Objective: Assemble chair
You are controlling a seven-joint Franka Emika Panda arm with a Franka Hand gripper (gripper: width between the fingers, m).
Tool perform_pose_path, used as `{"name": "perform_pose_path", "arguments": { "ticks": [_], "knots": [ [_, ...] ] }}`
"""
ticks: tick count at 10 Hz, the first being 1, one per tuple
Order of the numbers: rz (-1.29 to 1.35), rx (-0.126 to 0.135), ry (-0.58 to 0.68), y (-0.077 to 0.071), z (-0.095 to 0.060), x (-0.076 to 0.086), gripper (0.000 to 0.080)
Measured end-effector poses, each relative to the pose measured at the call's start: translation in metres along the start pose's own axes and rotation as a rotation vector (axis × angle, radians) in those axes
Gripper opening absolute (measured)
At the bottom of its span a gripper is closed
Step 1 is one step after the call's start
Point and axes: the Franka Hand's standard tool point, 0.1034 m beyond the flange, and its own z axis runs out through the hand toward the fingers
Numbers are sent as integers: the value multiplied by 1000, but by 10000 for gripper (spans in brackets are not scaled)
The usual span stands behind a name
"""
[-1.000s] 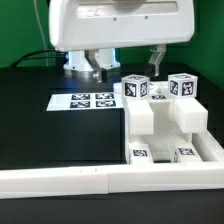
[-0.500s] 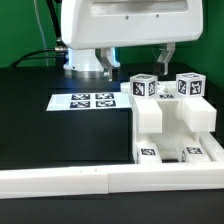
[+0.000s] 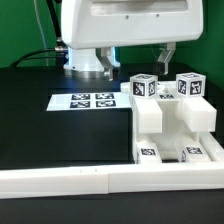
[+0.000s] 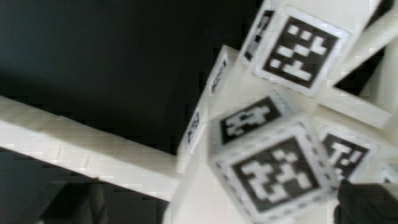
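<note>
Black table [image 3: 50,135], white marker board [image 3: 88,101], green backdrop [image 3: 20,30]

The arm's white housing [image 3: 125,25] runs off the top edge, and the tool shows below it, its jaws wide open. Wrist view is blurry, tagged white chair parts [image 4: 267,130] cropped at the edges.

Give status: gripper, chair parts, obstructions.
Gripper visible below the arm's white housing; wide open. White chair parts clustered at the exterior view's right against the white rail. Marker board flat on the table. Nothing visibly blocking.
</note>
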Motion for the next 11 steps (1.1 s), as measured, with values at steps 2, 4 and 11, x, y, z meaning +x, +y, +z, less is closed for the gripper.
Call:
{"name": "perform_pose_path", "arguments": {
  "ticks": [2, 4, 11],
  "knots": [
    [-25, -3, 13, -8, -9, 5, 649],
    [-22, -9, 15, -6, -2, -1, 649],
    [-22, -20, 2, -1, 20, -10, 649]
  ]
}}
